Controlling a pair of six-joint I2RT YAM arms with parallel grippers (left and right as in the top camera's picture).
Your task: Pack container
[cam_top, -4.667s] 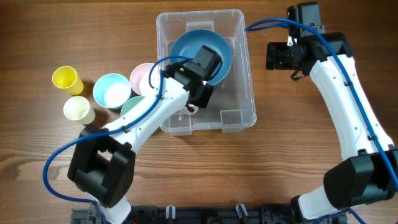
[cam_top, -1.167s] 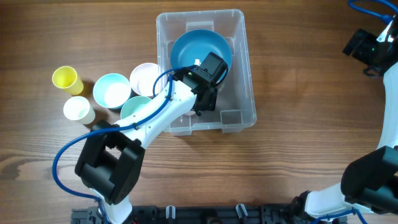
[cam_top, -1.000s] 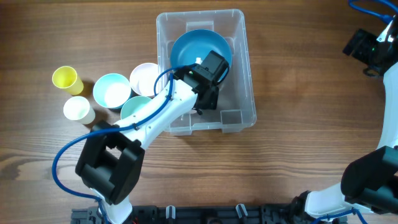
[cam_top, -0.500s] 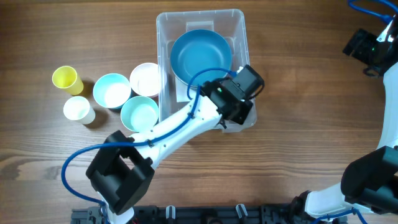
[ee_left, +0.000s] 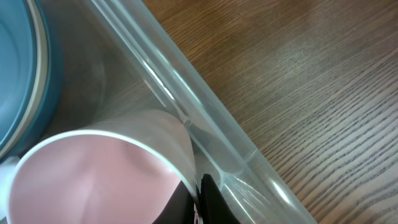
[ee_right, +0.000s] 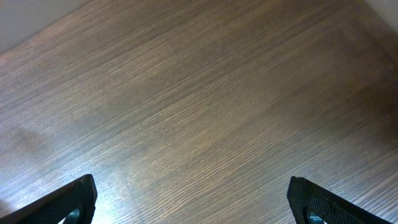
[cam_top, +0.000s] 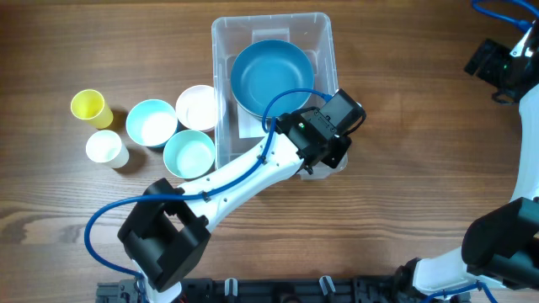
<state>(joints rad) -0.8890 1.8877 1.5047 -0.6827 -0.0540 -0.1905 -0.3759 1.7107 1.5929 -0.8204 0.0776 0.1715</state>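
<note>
The wooden tabletop (cam_top: 404, 194) shows a broad stretch of bare wood between the container's right wall and the right arm, which sits at the far right edge. One container (cam_top: 269, 17) stands top centre, with one large blue bowl (cam_top: 271, 77) in its far half. The left arm crosses its near right corner. Three small bowls (cam_top: 189, 156) cluster just beside its left wall, and two cups (cam_top: 88, 108) stand farther left. The left fingers (ee_left: 208, 199) hold a third, pink cup (ee_left: 93, 177) inside the container, close against the right wall. The right fingers (ee_right: 71, 199) are spread wide over bare wood.
</note>
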